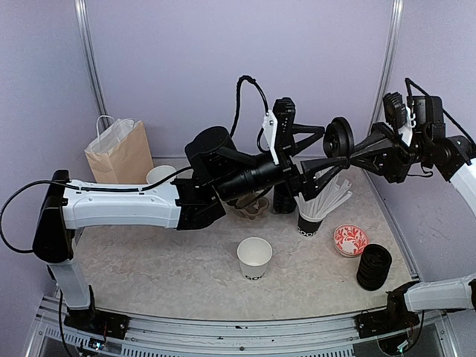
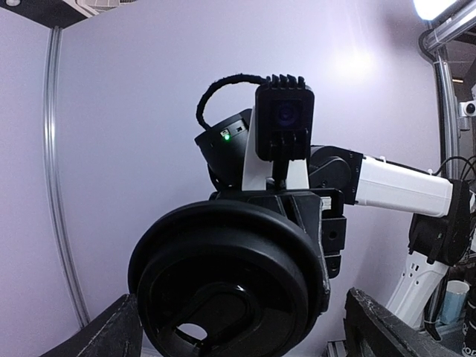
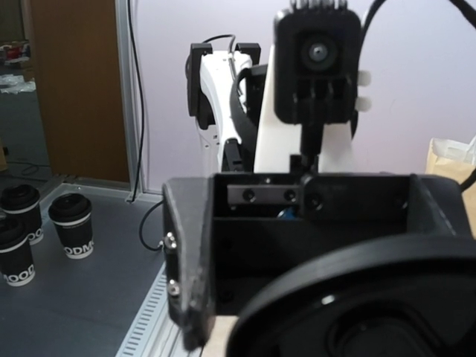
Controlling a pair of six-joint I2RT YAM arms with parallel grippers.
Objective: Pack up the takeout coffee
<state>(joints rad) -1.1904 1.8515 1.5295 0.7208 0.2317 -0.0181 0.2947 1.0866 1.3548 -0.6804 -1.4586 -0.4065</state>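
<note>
At the far left a brown paper bag [image 1: 119,152] stands on the surface [image 1: 149,275], with a white cup [image 1: 159,175] just beside it. Nearer, toward the middle, 1 white paper cup [image 1: 254,258] stands upright and uncovered, the brown moulded tray [image 1: 256,205] beyond it. Above them, in mid-air, the left fingers [image 2: 111,335] are spread wide to either side of a black lid [image 1: 338,137], and the right fingers [image 1: 361,154] are clamped on its rim. A stack of black lids [image 1: 373,266] sits near right. The lid looks light, thin and springy, best held by its rim. The cup would probably crush easily, so grip gently around its middle.
</note>
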